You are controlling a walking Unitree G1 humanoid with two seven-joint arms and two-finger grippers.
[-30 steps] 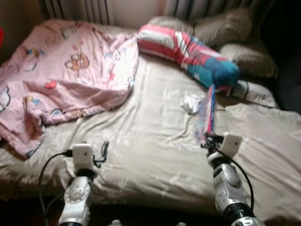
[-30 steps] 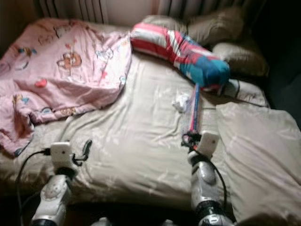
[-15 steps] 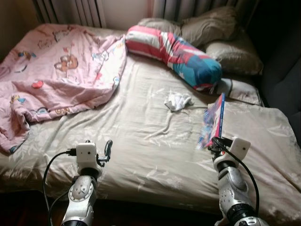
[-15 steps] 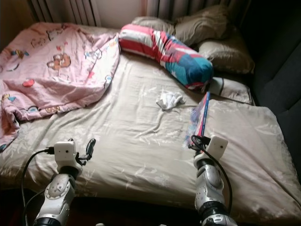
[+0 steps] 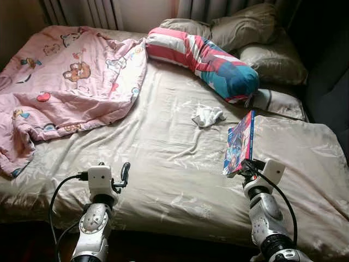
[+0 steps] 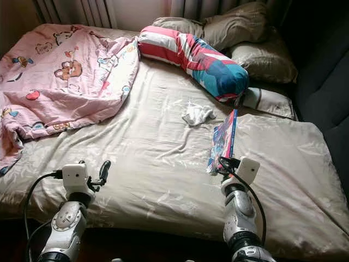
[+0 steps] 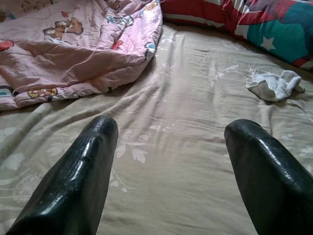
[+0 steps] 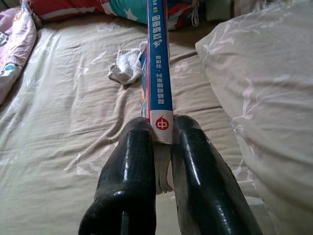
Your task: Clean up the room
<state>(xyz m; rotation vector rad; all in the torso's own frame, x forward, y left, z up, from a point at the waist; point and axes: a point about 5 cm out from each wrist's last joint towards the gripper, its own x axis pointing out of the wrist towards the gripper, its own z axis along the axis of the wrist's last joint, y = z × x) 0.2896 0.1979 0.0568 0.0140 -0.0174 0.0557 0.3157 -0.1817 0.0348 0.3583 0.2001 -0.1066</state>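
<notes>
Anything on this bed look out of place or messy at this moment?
Yes. A crumpled white cloth lies loose mid-mattress, below the striped bolster pillow. The pink blanket is bunched in a heap toward the bed's left side instead of spread flat. The right gripper holds a book by its lower end, jaws shut on it.

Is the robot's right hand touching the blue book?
Touching. In the right wrist view, the right gripper has both black fingers pressed against the blue book, pinching its spine.
</notes>
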